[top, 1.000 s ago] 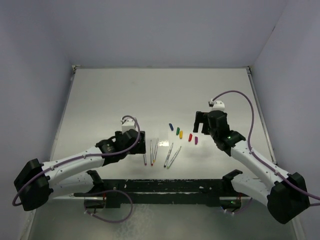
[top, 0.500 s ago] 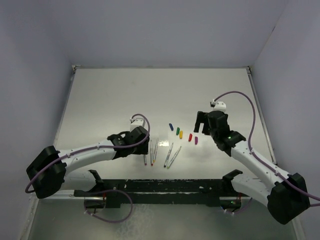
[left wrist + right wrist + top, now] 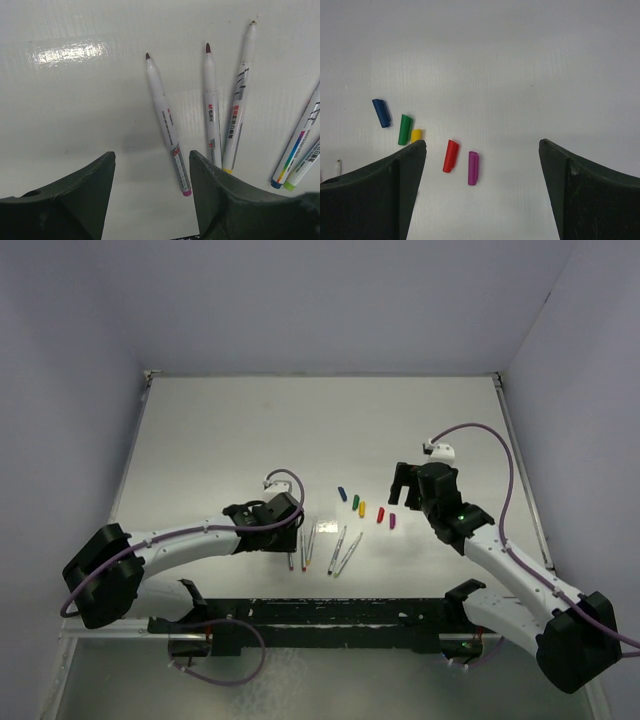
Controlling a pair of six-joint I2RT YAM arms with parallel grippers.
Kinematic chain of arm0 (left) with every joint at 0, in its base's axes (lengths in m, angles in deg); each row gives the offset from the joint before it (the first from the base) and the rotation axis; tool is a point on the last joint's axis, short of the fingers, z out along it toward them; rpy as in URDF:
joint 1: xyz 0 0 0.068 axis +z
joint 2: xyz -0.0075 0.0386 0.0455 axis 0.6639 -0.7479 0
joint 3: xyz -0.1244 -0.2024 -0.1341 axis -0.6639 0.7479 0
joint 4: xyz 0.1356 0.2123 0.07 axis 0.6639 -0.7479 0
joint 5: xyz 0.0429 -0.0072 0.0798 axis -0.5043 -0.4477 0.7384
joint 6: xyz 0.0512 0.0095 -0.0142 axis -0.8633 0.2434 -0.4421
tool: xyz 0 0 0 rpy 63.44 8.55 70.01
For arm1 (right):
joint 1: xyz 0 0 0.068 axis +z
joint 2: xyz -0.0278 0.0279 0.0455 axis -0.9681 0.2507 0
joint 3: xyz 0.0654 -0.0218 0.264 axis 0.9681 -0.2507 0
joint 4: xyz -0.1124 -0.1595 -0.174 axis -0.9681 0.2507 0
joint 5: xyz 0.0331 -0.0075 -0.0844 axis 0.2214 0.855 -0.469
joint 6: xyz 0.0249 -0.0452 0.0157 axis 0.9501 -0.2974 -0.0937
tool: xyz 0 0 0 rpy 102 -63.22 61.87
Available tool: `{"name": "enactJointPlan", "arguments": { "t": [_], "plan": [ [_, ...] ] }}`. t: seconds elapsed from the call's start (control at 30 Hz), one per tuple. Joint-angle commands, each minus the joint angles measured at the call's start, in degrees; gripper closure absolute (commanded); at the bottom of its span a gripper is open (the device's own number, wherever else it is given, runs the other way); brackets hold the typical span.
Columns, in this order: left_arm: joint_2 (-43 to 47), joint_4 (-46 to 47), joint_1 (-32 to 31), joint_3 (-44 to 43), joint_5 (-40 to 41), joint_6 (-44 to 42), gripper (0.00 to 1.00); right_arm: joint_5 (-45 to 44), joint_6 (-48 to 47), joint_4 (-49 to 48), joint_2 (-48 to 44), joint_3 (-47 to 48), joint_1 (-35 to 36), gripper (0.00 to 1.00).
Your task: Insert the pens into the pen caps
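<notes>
Your left gripper hovers spread over the pens.
Pink-ended pen lies between its fingers; your right gripper gapes, nothing between its fingers.

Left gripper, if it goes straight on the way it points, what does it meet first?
The left gripper probably meets the leftmost pen, at the edge of its gap, or else bare table; depth is unclear.

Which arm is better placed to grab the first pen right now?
Left. The left gripper hangs over the white-barrelled marker pens, with the pink-ended pen partly between its open jaws. The right gripper faces the short coloured plastic caps instead.
</notes>
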Motion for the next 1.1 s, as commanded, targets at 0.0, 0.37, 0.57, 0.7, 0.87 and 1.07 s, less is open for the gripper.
{"name": "enactJointPlan", "arguments": {
  "t": [0.0, 0.37, 0.57, 0.7, 0.87, 1.07],
  "plan": [
    [0.7, -2.5, 0.0, -3.2, 0.5, 1.5, 0.35, -0.3, 0.1, -2.4, -1.3, -0.7, 0.3, 0.04],
    [-3.3, -2.4, 0.0, -4.4, 0.7, 2.4, 0.35, 1.0, 0.2, -3.1, -1.7, -1.8, 0.3, 0.03],
    [-5.7, -1.7, 0.0, -5.1, 0.5, 1.9, 0.36, 1.0, 0.4, -3.2, -3.2, -2.5, 0.3, 0.04],
    [-6.7, -1.9, 0.0, -5.1, 0.2, 1.9, 0.38, 1.2, 0.5, -2.9, -4.2, -2.7, 0.3, 0.04],
    [-7.7, -3.9, -0.1, -5.1, 0.1, 2.4, 0.42, 1.0, 0.5, -2.7, -5.1, -3.0, 0.3, 0.04],
    [-8.4, -5.1, -0.1, -3.2, -0.4, 3.3, 0.48, 0.9, 0.5, -2.5, -5.6, -3.0, 0.3, 0.04]
  ]
}}
